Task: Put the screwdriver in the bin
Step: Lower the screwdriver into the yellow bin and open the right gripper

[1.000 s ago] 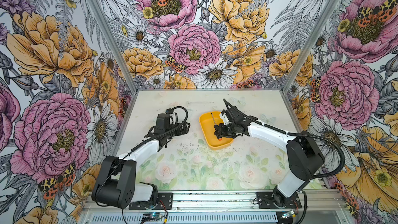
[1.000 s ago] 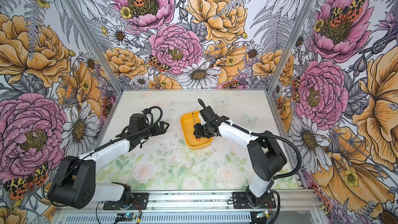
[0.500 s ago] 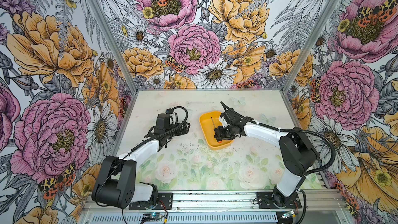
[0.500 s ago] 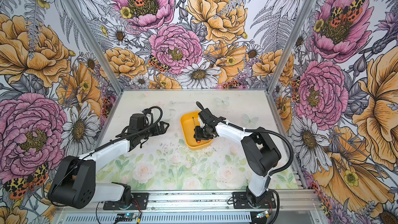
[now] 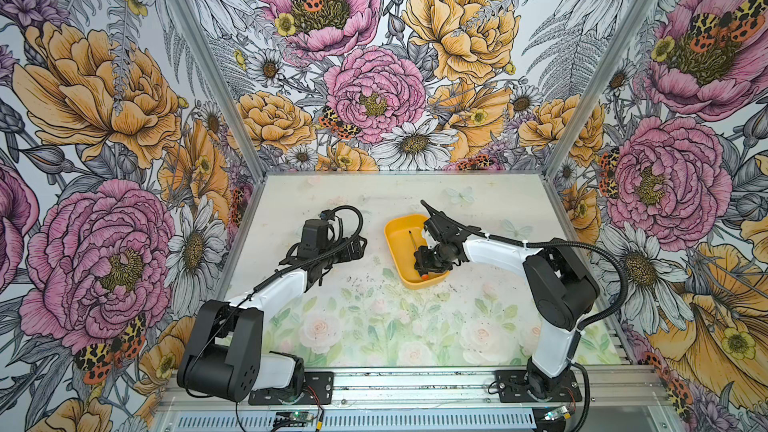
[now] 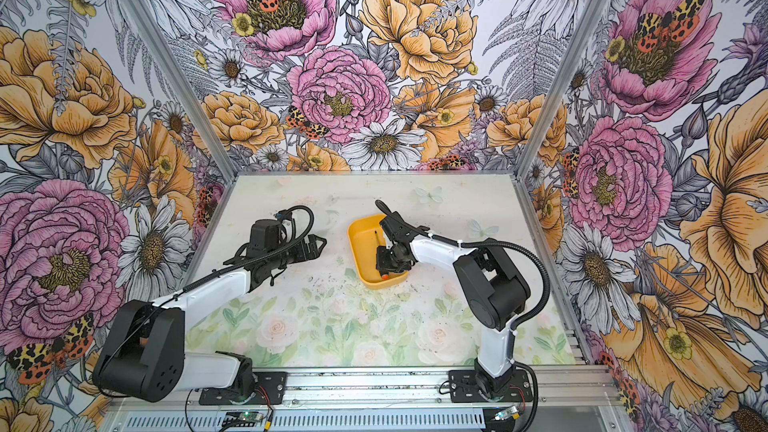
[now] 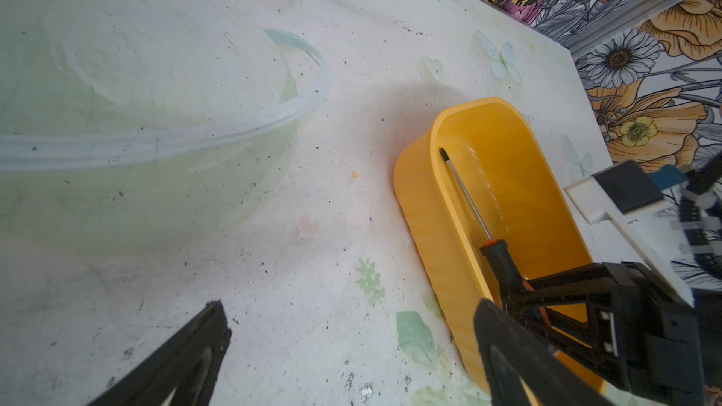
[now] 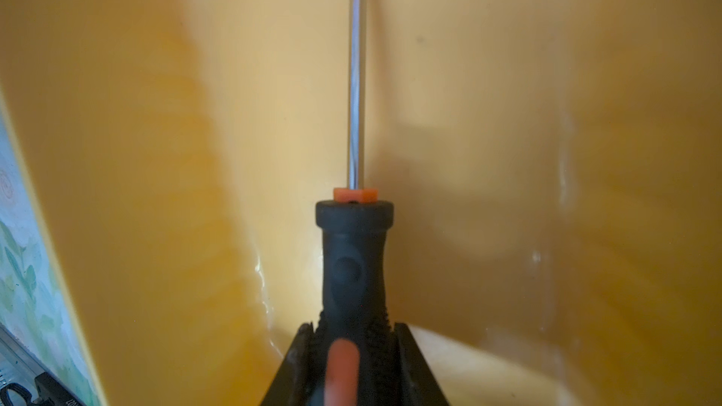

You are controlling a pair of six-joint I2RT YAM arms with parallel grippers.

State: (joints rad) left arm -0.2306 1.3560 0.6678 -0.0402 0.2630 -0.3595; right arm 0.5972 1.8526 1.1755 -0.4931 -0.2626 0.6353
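The yellow-orange bin [image 5: 398,231] [image 6: 360,229] stands mid-table in both top views. Inside it lies the screwdriver [image 5: 413,243] [image 6: 378,240], its thin shaft pointing toward the back wall and its orange end [image 5: 424,273] near the bin's front wall. My right gripper [image 5: 424,260] [image 8: 353,335] is down in the bin, shut on the screwdriver's black handle [image 8: 353,263]. From the left wrist, the shaft [image 7: 465,197] runs close along the bin's near wall [image 7: 429,228]. My left gripper [image 5: 360,245] [image 7: 351,322] hovers open over bare table, left of the bin.
The cell's flowered walls close in at the back and both sides. An aluminium rail [image 5: 415,384] runs along the front edge. A printed pale ring [image 7: 234,126] marks the table surface left of the bin.
My right gripper has sunk lower into the bin with the screwdriver and shifted slightly toward the front. The left arm has stayed still.
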